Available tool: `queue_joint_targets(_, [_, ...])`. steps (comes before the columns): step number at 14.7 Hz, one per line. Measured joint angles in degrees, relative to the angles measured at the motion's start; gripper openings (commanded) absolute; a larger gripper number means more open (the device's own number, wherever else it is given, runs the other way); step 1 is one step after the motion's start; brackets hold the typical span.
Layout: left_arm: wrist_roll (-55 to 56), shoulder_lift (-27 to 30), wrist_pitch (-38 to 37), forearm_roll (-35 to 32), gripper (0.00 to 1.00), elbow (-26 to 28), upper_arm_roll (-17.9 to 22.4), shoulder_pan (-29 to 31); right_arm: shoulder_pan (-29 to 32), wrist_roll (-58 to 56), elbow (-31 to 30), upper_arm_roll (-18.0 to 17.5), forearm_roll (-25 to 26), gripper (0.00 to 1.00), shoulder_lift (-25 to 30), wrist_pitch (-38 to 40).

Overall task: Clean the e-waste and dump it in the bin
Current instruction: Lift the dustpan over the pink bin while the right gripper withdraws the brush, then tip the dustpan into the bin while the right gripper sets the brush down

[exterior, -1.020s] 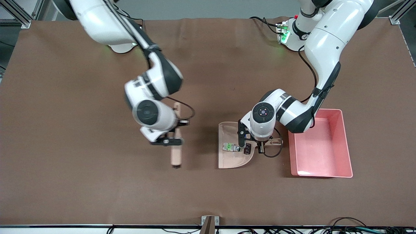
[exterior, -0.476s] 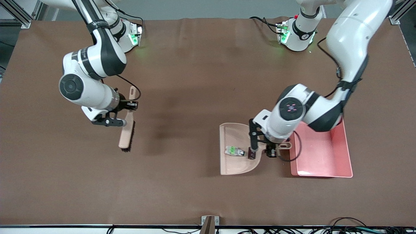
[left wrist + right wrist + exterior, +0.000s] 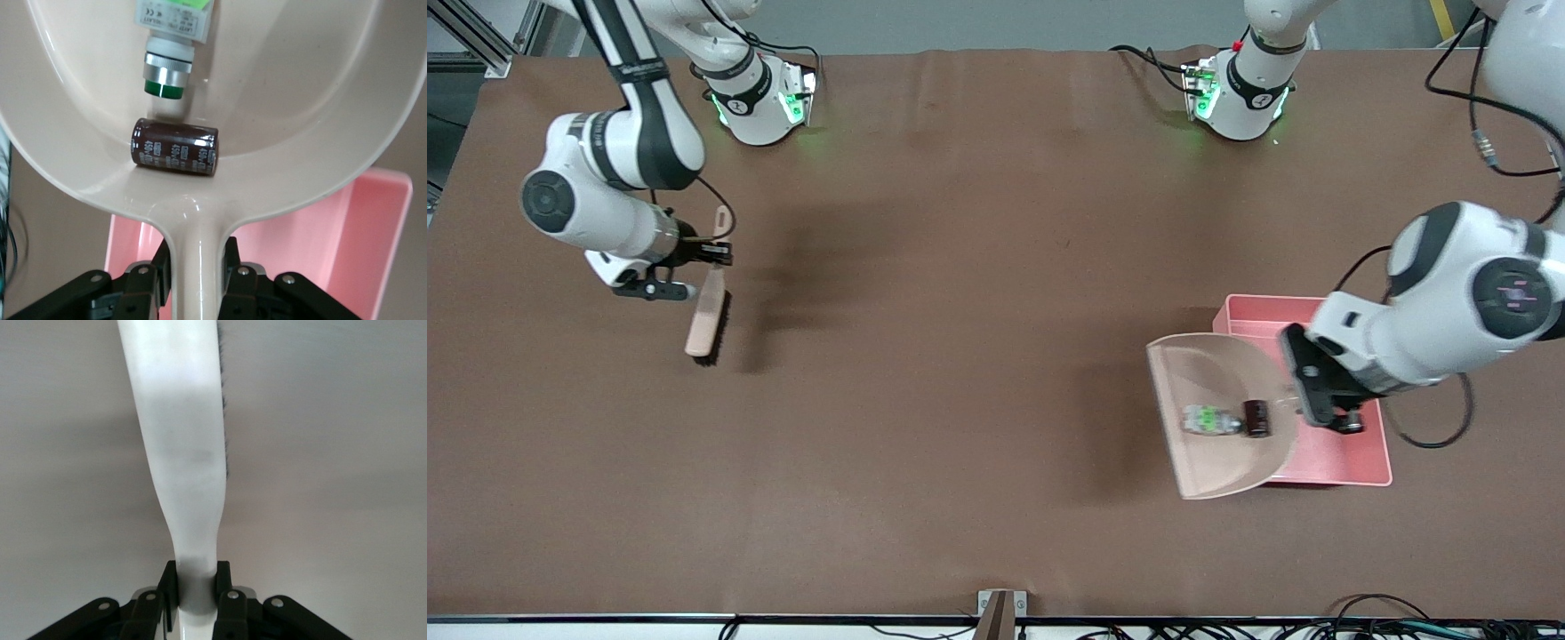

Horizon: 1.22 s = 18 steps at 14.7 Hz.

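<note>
Brown cloth covers the table (image 3: 960,267) under both my arms. My left gripper (image 3: 197,277) is clamped on the handle of the beige dustpan (image 3: 1209,444), holding it in the air over the pink bin (image 3: 1352,462). Just ahead of those fingers, in the pan, lie the dark maroon capacitor (image 3: 175,154) and the white-and-green component (image 3: 170,40), a small gap between them. My right gripper (image 3: 195,593) is clamped on the hand brush (image 3: 704,320), up over bare cloth at its end.

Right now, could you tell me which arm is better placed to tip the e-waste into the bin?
Left: its claw grips the dustpan holding both e-waste parts over the bin. The right claw holds the brush.
</note>
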<state>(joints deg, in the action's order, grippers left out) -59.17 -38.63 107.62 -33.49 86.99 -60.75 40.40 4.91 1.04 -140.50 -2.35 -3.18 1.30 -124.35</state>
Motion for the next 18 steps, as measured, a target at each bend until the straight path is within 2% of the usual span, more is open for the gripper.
queue_joint_targets(4, [-9.0, 2.0, -1.4, -0.9, 0.04, 2.0, -1.3, 8.6, 5.3, -6.8, -4.1, -0.1, 2.4, 0.0, -2.4, -7.9])
queue_joint_targets(8, [-15.3, 4.4, -1.6, -5.9, 0.03, 4.6, -1.3, 13.9, 9.8, -12.0, -4.6, -0.1, 2.4, 0.0, -7.9, -12.1])
queue_joint_targets(9, [-15.9, 4.4, -1.6, -7.9, 0.03, 4.9, -1.2, 14.7, 10.0, -12.2, -4.5, -0.1, 2.4, 0.03, -8.5, -12.2])
queue_joint_targets(10, [-16.0, 4.4, -1.6, -10.4, 0.03, 5.4, -1.0, 15.2, 10.0, -12.2, -4.5, -0.2, 2.4, 0.2, -8.7, -12.2])
queue_joint_targets(12, [-16.0, 4.4, -1.7, -15.4, 0.03, 6.2, 0.0, 15.3, 10.0, -12.2, -4.4, -0.6, 2.4, 0.65, -8.7, -12.1])
queue_joint_targets(15, [-15.1, 4.3, -1.7, -21.8, 0.03, 8.3, 1.3, 15.3, 10.0, -12.2, -4.4, -0.7, 2.4, 0.85, -8.9, -12.2])
queue_joint_targets(18, [-12.6, 4.3, -1.7, -26.7, 0.03, 9.4, 2.0, 15.3, 10.0, -12.1, -4.4, -0.7, 2.4, 0.92, -9.0, -12.3])
